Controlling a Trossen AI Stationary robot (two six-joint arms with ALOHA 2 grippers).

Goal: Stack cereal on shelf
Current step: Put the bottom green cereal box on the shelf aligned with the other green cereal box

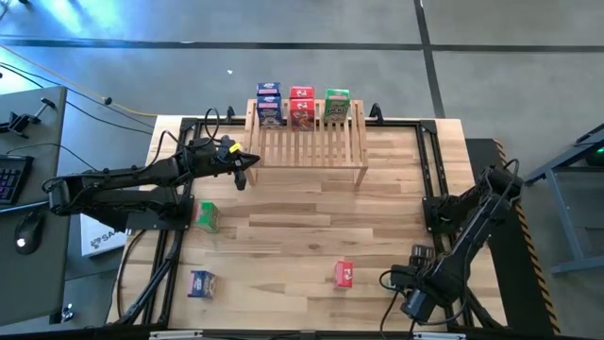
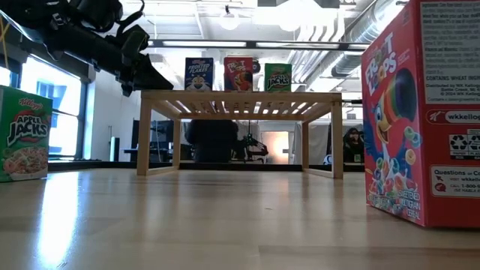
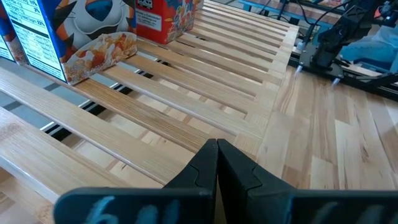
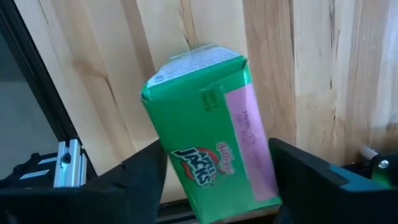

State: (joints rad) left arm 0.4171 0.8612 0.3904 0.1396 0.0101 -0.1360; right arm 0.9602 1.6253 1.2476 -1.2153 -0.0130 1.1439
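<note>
In the low view the red box [image 2: 422, 112] is cut off at the right edge; behind the shelf [image 2: 240, 101] a dark figure, perhaps a person [image 2: 212, 139], is half hidden.

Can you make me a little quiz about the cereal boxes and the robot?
1. Seen from above, how many cereal boxes sit on the table, off the shelf?
2. True or false: the left tool is wide open.
3. Which colour stands in the middle of the row on the shelf? A blue, B red, C green.

Key
1. Four: two green boxes, a blue box and a red box.
2. False: it is shut, over the shelf's slats.
3. B: the middle boxes are red.
</note>
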